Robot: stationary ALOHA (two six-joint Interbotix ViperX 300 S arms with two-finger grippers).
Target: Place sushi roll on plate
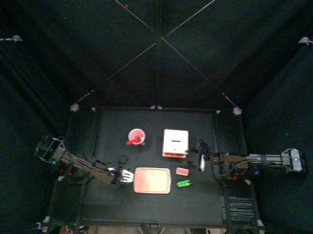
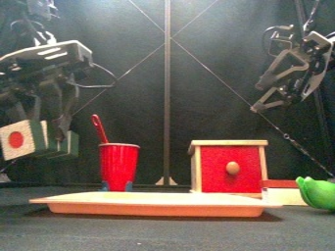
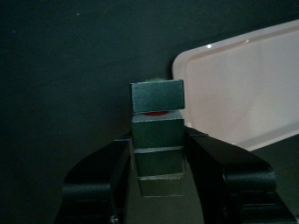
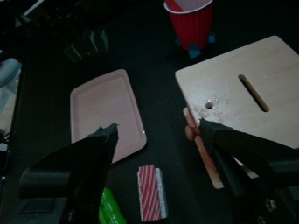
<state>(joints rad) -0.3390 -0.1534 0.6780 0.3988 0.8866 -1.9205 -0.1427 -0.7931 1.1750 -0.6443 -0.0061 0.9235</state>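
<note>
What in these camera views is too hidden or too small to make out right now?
- Top view: whatever the left gripper holds is too small to identify beside the plate.
- Left wrist view: the held sushi roll covers the jaws' grip.
- Front view: the green piece is cut off by the edge.

Centre front of the table sits the flat rectangular salmon-pink plate (image 1: 152, 179), and everything is placed from it. Behind the plate and a touch to its left stands the round red plastic cup (image 1: 135, 138). Behind it to the right, beside that cup, stands the white rectangular wooden box (image 1: 177, 141). Just off the plate's right edge lies the small pink block (image 1: 182, 171), with the small green piece (image 1: 185, 184) in front of it, near the plate's front right corner. Left of the plate, clear of its edge and off the table, the green, white-ended sushi roll (image 3: 158, 98) sits pinched between the left gripper (image 3: 159, 144) jaws. The right gripper (image 4: 159, 129) hangs to the plate's right rear, jaws apart.
</note>
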